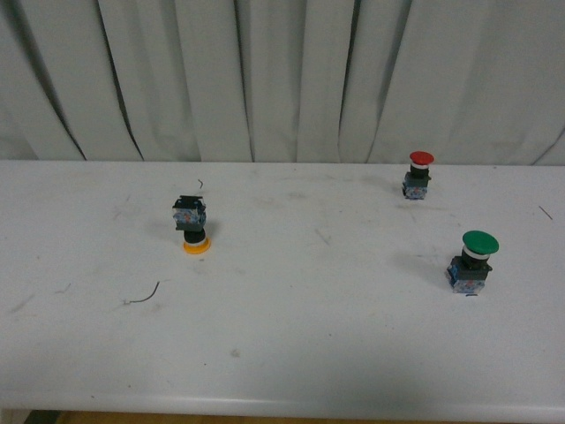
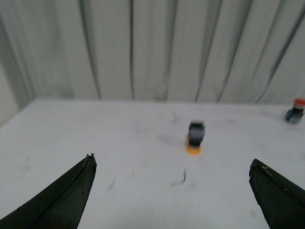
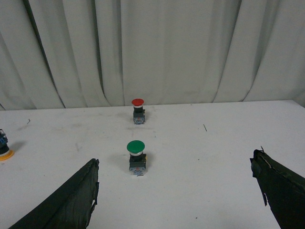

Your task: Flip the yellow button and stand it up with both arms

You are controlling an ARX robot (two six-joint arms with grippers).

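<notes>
The yellow button (image 1: 192,225) stands upside down on the white table, its yellow cap on the surface and its blue-grey block on top. It sits left of centre in the front view. The left wrist view shows the yellow button (image 2: 195,138) blurred and well ahead of my left gripper (image 2: 172,167), which is open with nothing between its fingers. In the right wrist view the yellow button (image 3: 4,149) is cut off at the picture's edge. My right gripper (image 3: 175,168) is open and holds nothing. Neither arm appears in the front view.
A green-capped button (image 1: 472,261) stands upright at the right, and a red-capped button (image 1: 418,174) stands upright behind it near the back edge. A thin dark wire scrap (image 1: 143,296) lies in front of the yellow button. Grey curtains (image 1: 282,79) hang behind the table.
</notes>
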